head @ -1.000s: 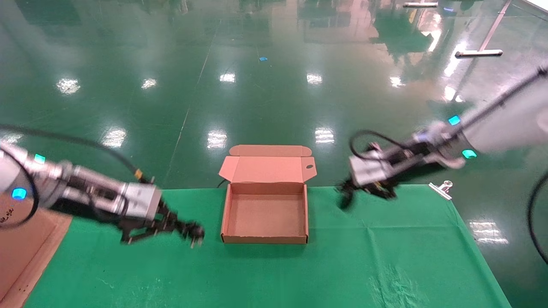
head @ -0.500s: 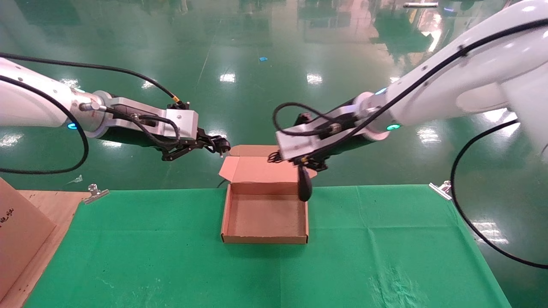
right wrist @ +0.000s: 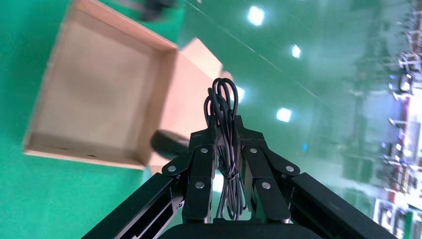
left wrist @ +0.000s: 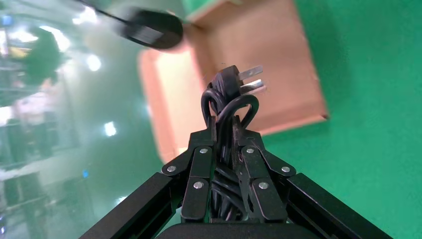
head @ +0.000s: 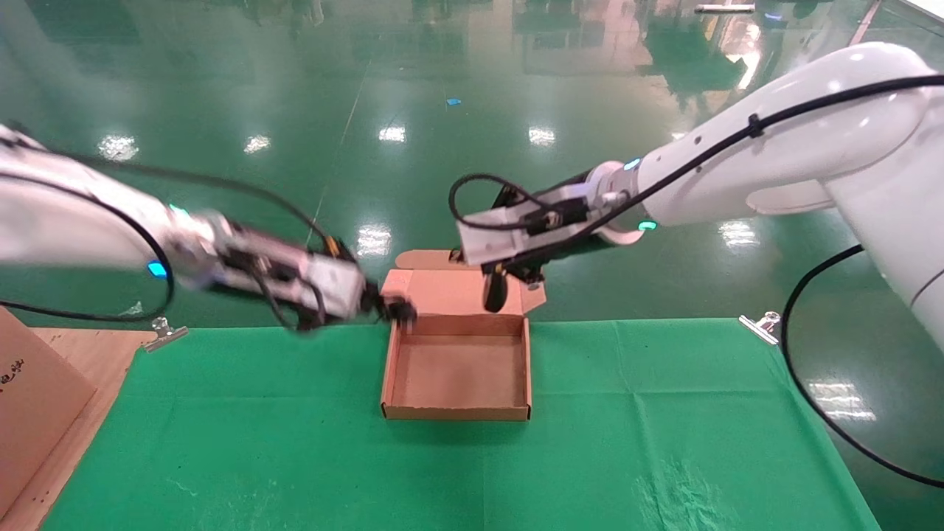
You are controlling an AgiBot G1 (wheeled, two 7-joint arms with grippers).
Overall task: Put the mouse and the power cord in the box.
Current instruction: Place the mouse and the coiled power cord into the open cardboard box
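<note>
Closing in: left gripper (head: 387, 307), clamped on the power cord (left wrist: 231, 97), moved to the box (head: 457, 410) back-left corner.
Right gripper (head: 509, 271): pinching wire, the mouse (head: 495, 292) dangling over back wall.

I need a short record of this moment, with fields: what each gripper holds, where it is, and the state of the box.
left gripper: shut on the power cord, at the box's far left corner
power cord plug: prongs point toward the box
right gripper: shut on the mouse's bundled wire, above the box's far edge
mouse: hangs below the right gripper, in front of the flap
box: open, flap up, nothing inside yet
surface: green cloth
</note>
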